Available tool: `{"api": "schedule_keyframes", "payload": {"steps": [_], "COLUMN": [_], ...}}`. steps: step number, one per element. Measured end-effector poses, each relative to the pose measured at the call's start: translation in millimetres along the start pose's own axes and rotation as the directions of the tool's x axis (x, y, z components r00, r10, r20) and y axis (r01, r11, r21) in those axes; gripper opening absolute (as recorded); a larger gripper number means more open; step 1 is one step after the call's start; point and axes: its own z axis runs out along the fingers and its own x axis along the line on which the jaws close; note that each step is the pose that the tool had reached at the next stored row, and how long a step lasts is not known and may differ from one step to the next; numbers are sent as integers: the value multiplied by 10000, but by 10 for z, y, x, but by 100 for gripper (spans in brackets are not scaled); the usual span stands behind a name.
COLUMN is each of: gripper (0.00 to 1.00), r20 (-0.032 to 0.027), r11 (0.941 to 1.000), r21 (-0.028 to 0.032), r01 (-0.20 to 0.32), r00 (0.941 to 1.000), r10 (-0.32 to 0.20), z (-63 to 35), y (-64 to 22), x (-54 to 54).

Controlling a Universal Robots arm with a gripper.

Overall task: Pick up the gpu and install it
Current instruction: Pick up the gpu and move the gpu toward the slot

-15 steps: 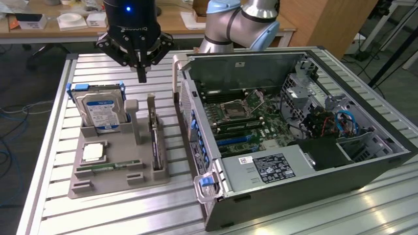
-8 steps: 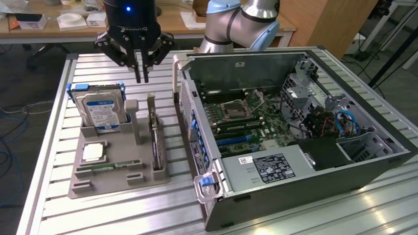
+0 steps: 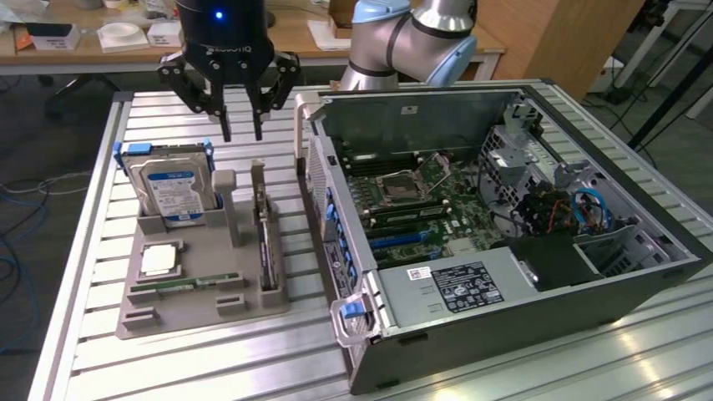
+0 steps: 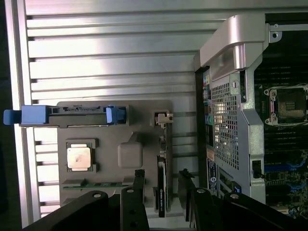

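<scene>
Exterior view: a slatted metal surface carries everything. The biggest thing on it is the open computer case, lying just to one side of the jaws with its motherboard showing. The blue-grey arm rises behind the case. The jaws hang spread apart, pinching nothing, tips pointing down over the far end of a grey parts tray. Below them, clear of both fingers, the gpu stands on edge in a tray slot. In the wrist view it lines up with the gap between them. On the jaws' other side, away from the case, stands the blue-railed hard drive. Farther along the tray lie a square processor and a thin green memory stick.
</scene>
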Motion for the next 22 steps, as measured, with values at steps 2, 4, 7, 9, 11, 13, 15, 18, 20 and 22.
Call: {"api": "schedule_keyframes", "payload": {"steps": [2, 4, 7, 9, 11, 13, 15, 18, 20, 22], "gripper": [41, 41, 41, 41, 41, 41, 41, 41, 41, 41], "r20": [0, 0, -1, 2, 1, 1, 0, 0, 1, 1], "r11": [10000, 10000, 10000, 10000, 10000, 10000, 10000, 10000, 10000, 10000], "r21": [0, 0, 1, -2, -1, -1, 0, 0, -1, -1], "r01": [0, 0, 0, -1, 0, 0, 0, 0, 0, 0], "r00": [10000, 10000, 10000, 10000, 10000, 10000, 10000, 10000, 10000, 10000], "r10": [0, 0, 0, 1, 0, 0, 0, 0, 0, 0], "z": [0, 0, 3, 6, 6, 6, 6, 5, 6, 10], "y": [0, 0, 0, -4, -16, -27, -38, -52, -60, -70], "x": [0, 0, 0, 1, -1, -2, -3, -4, -4, -5]}}
